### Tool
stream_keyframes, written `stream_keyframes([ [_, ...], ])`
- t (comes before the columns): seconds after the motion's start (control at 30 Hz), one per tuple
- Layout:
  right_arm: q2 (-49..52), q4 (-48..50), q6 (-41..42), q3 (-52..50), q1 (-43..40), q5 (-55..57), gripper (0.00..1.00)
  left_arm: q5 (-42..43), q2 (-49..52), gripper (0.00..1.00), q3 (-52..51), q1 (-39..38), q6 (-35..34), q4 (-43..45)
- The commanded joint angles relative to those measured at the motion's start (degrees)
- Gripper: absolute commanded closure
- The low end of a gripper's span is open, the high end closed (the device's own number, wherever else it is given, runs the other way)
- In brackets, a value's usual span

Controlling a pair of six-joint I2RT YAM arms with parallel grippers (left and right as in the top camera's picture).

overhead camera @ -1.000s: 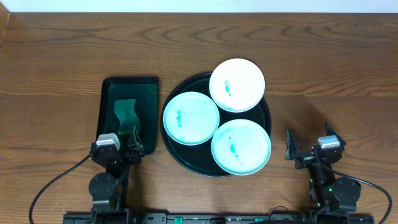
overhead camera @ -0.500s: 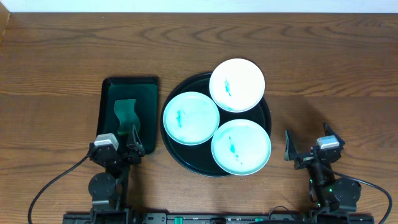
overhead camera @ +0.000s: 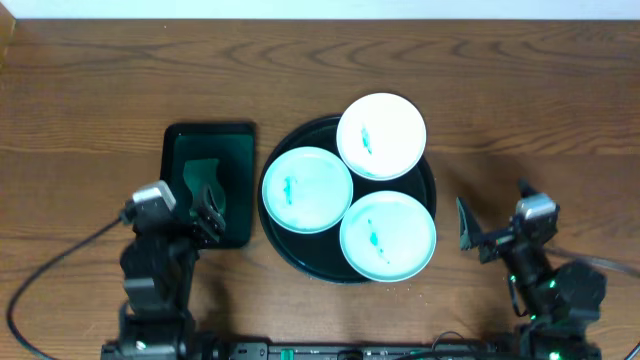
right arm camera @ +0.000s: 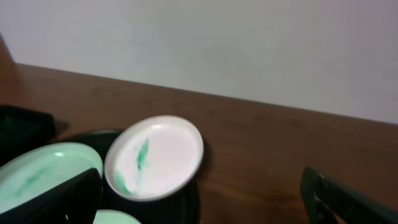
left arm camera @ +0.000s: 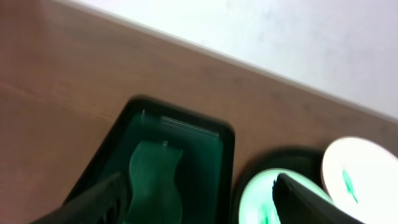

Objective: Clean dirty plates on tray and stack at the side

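The desk (overhead camera: pixel 100 90) holds the black tray (overhead camera: pixel 300 258) with all three plates (overhead camera: pixel 307 190) on it, each smeared green, so cleaning is not yet begun. Over the green tray (overhead camera: pixel 237 150) and its cloth (overhead camera: pixel 200 178) hang the left fingers (left arm camera: pixel 99 202), released and empty like the right fingers (right arm camera: pixel 68 199); next, I judge, the left should pinch the cloth

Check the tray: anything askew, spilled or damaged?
The far plate hangs out over the tray's back rim instead of lying inside it. The left plate and near plate only reach the rim. No spill or damage is visible.
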Motion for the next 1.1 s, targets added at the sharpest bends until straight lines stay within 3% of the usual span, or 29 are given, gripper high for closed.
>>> stream_keyframes([
  [0.0, 10.34, -4.55, 0.87, 11.06, 0.39, -4.00, 0.01, 1.49, 11.89, 0.24, 15.32, -0.22, -0.55, -8.33],
  [0.1, 21.86, -14.32, 0.87, 23.30, 0.42, -5.57, 0.01, 1.49, 21.92, 0.24, 28.11, -0.22, -0.55, -20.44],
  [0.17, 33.22, -27.96, 0.85, 36.35, 0.42, -7.17, 0.01, 5.90, 30.53, 0.24, 38.23, -0.22, -0.55, -30.25],
  [0.3, 48.11, -45.53, 0.85, 52.28, 0.42, -7.61, 0.01, 20.63, 38.58, 0.24, 43.39, -0.22, -0.55, -34.49],
  [0.37, 54.97, -50.71, 0.85, 57.75, 0.42, -7.37, 0.01, 19.65, 41.33, 0.25, 43.36, -0.22, -0.55, -35.95],
  [0.43, 60.37, -51.23, 3.76, 58.55, 0.42, -15.13, 0.01, 18.82, 44.85, 0.24, 43.36, -0.22, -0.59, -35.19],
  [0.53, 64.57, -50.66, 2.38, 58.58, 1.92, -18.08, 0.12, 18.82, 46.34, 0.25, 43.36, -0.22, -0.57, -36.30],
  [0.6, 68.74, -50.62, 6.54, 58.58, 8.02, -12.31, 0.12, 17.64, 47.19, 0.25, 43.34, -0.22, -0.31, -36.59],
  [0.83, 77.09, -43.34, 17.62, 58.66, 25.05, 5.64, 0.27, 5.22, 47.43, 0.24, 43.34, -0.22, -0.79, -39.52],
  [1.07, 83.52, -35.54, 19.61, 58.66, 33.09, 12.20, 0.45, 2.08, 47.45, 0.24, 43.19, -0.22, -0.74, -41.35],
])
